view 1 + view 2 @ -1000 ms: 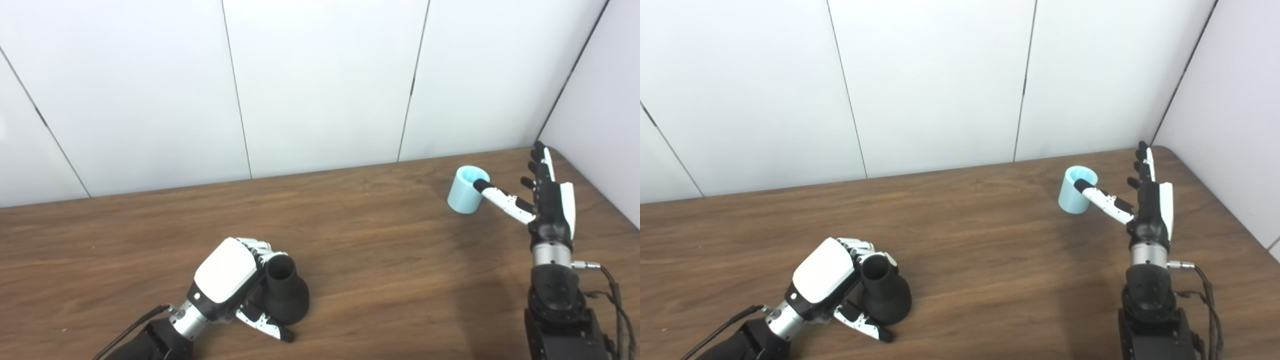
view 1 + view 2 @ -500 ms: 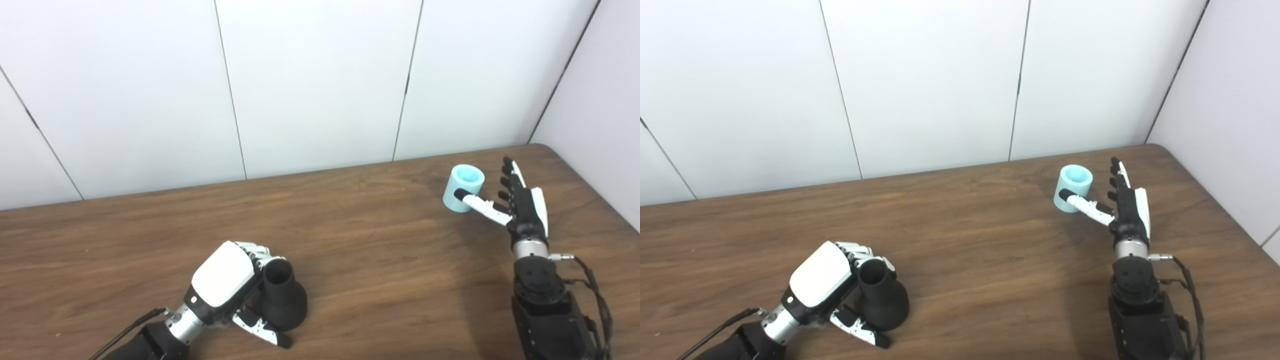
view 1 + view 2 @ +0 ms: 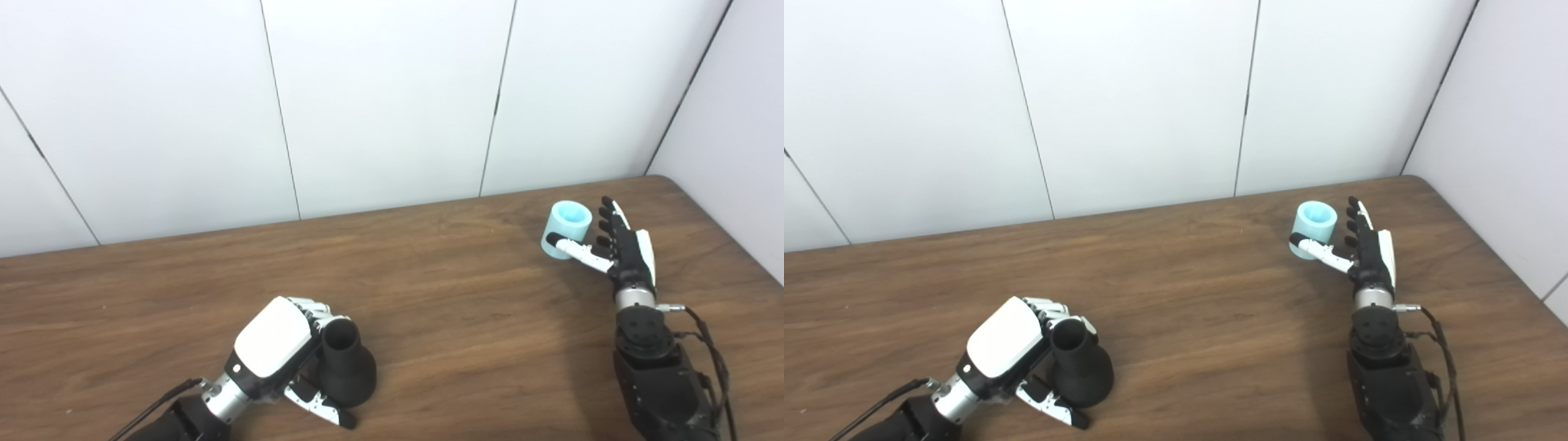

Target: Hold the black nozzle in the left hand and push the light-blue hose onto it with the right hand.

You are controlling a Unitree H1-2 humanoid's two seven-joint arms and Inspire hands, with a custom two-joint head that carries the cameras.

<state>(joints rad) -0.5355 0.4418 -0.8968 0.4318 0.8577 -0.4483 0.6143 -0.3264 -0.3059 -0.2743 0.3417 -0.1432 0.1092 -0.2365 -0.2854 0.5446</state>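
Across the middle of the frame I see bare brown wooden table (image 3: 465, 318), an open lane between the black flared nozzle (image 3: 346, 367) at lower left and the light-blue cylindrical hose piece (image 3: 566, 231) at right; white wall panels (image 3: 392, 104) close off the top.

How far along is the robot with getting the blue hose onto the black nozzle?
Done: the left hand is wrapped around the black nozzle, which stands on the table. In hand: the right hand is open beside the light-blue hose, thumb across its front, fingers not closed. Left: gripping, carrying over, pushing on.
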